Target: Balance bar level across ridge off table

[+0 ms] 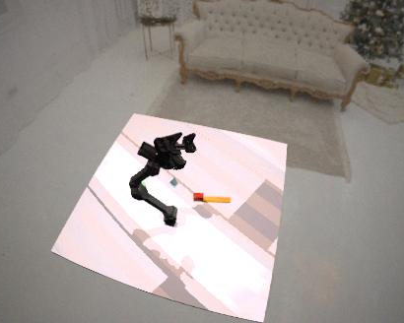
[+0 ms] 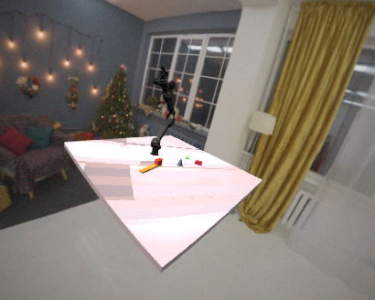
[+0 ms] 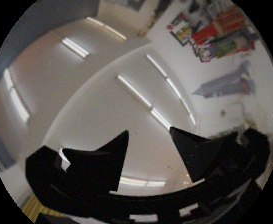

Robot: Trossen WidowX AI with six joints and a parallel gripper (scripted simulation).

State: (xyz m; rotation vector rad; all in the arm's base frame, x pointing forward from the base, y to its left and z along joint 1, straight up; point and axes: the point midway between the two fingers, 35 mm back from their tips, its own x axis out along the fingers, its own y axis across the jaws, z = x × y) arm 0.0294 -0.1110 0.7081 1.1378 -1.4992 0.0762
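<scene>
We see gripper (image 1: 181,139) raised high, fingers parted, gripping nothing. Bar (image 1: 212,198) flat on table (image 1: 243,148), well below gripper; small teal ridge (image 1: 173,182) nearer, apart from bar.

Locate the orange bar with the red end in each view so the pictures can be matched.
Top: the bar lies flat on the table, right of the arm's base, red end toward the base.
Exterior: the bar lies just in front of the arm's base, red end at its upper right.
Wrist: not in it; the open gripper points up at the ceiling.
Shared landmark: the small teal ridge, near the bar's red end.
</scene>
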